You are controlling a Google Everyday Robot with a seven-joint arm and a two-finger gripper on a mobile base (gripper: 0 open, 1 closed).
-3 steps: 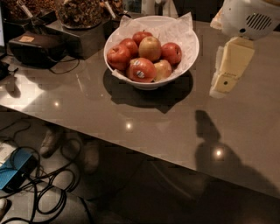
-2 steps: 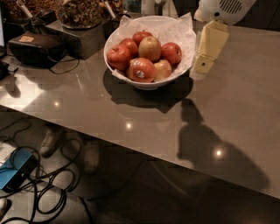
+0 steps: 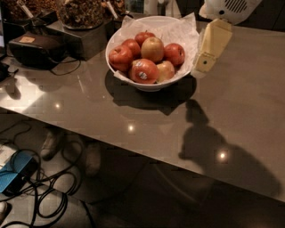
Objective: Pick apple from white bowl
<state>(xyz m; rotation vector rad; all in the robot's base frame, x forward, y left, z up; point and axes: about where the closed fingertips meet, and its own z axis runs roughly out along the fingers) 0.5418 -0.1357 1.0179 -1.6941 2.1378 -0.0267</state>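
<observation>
The white bowl (image 3: 149,82) stands on the grey table, lined with crinkled white paper and filled with several apples. The apple (image 3: 152,49), large and pale yellow-green with a reddish blush, sits on top at the middle back. A deep red apple with a white sticker (image 3: 143,71) lies at the front, and a smaller yellowish apple (image 3: 166,70) beside it. The gripper (image 3: 204,67), cream-coloured, hangs just to the right of the bowl's rim, well above rim height, apart from the apples.
The grey table (image 3: 249,98) runs to a front edge across the middle of the view. A black box (image 3: 38,49) with a cable and jars of snacks (image 3: 82,13) stand at the back left. Cables and a blue object (image 3: 15,171) lie on the floor below.
The gripper has moved left and towards the bowl, from well right of it to right beside its rim. The view is unchanged.
</observation>
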